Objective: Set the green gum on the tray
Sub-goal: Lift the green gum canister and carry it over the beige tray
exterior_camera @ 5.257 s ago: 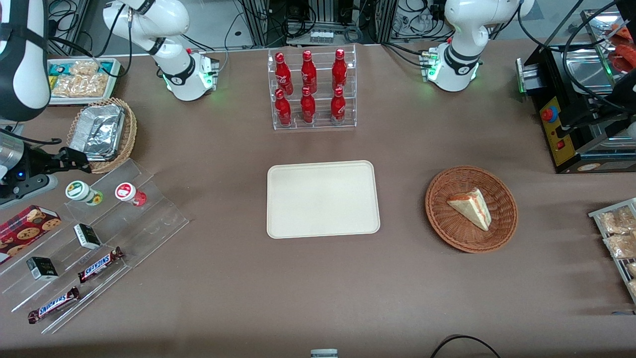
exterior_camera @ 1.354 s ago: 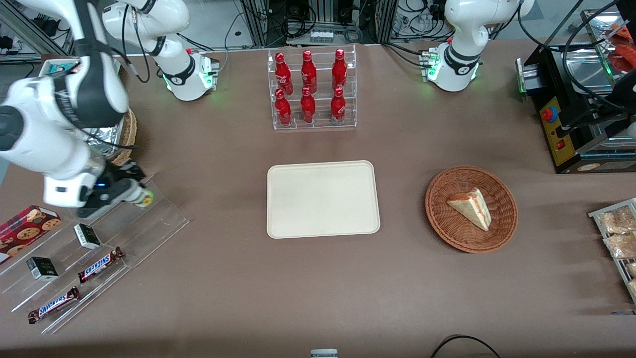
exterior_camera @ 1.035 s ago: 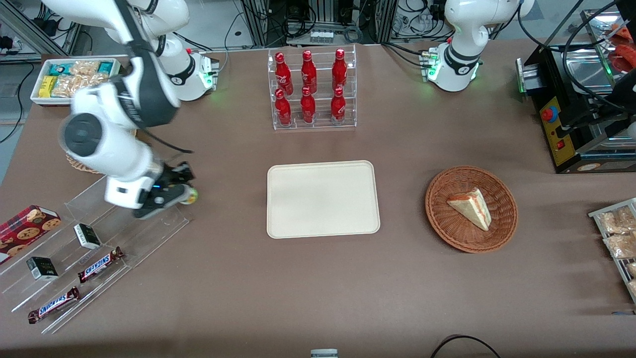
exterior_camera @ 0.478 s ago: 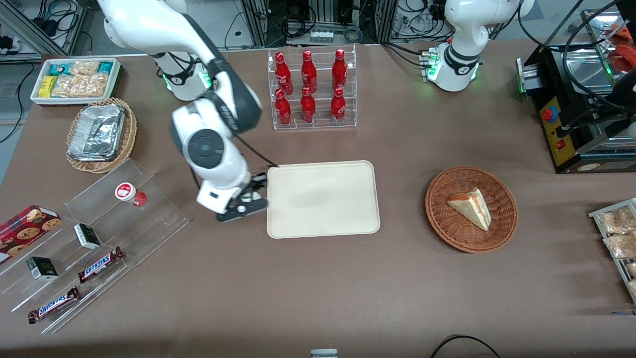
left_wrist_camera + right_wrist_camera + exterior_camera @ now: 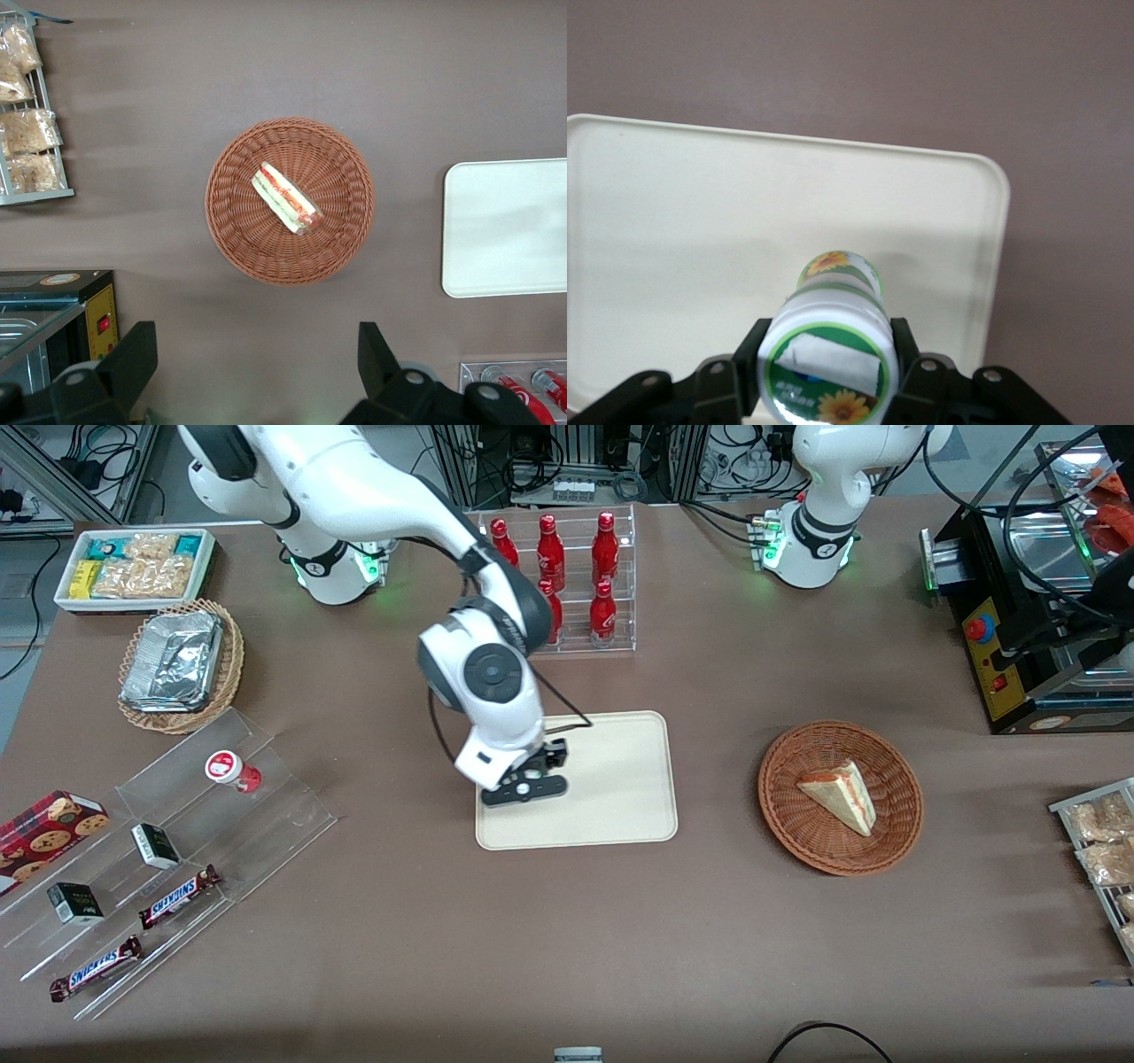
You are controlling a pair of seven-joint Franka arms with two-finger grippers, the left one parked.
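My right gripper [image 5: 538, 772] hangs over the cream-beige tray [image 5: 620, 815], above the tray's end toward the working arm. In the right wrist view the gripper [image 5: 831, 354] is shut on the green gum [image 5: 830, 341], a white bottle with a green-and-yellow sunflower label on its lid, held above the tray [image 5: 673, 204]. In the front view the arm's wrist hides the gum. The tray also shows in the left wrist view [image 5: 509, 226].
A red-labelled gum bottle [image 5: 229, 770] stands on the clear stepped rack [image 5: 266, 824] with Snickers bars [image 5: 178, 895] and small boxes. A rack of red bottles [image 5: 576, 584] stands farther from the front camera than the tray. A wicker basket [image 5: 886, 824] holds a sandwich [image 5: 842, 795].
My gripper took the green gum off the clear rack and has carried it across the table to above the tray. The red-labelled bottle stays on the rack.
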